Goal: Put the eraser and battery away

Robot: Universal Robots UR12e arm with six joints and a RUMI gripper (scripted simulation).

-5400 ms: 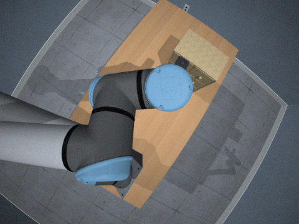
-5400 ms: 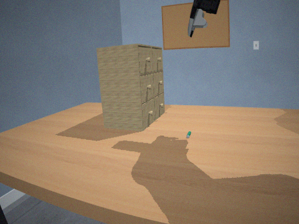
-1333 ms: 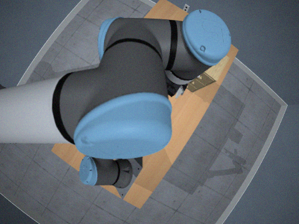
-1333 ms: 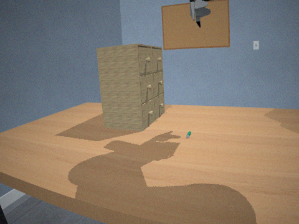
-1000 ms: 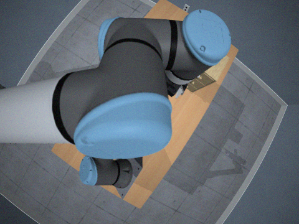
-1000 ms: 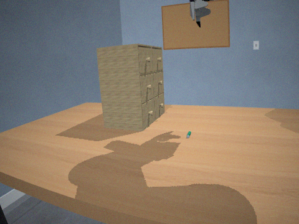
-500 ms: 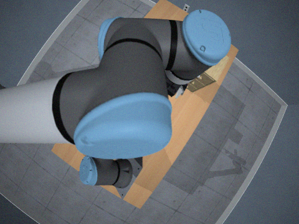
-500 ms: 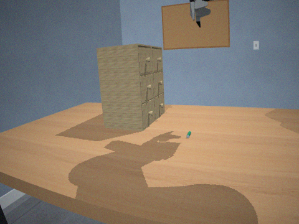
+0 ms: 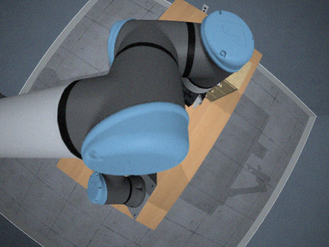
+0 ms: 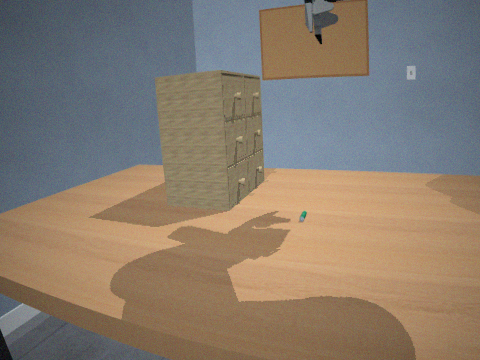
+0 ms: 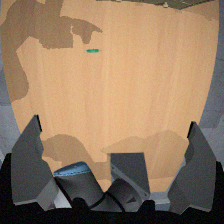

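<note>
A wooden chest (image 10: 212,137) with two columns of small drawers stands upright on the table, all drawers shut. Its top also shows in the top view (image 9: 223,90), mostly hidden by the arm. A small green AA battery (image 10: 302,216) lies on the table to the right of the chest's front; it also shows in the wrist view (image 11: 92,50). My gripper (image 11: 115,120) is open and empty, high above the table; in the exterior view only its tip (image 10: 316,20) shows at the top edge. I see no eraser in any view.
The robot arm (image 9: 137,96) fills most of the top view and hides much of the table. A cork board (image 10: 314,42) hangs on the back wall. The arm's shadow falls across the near table.
</note>
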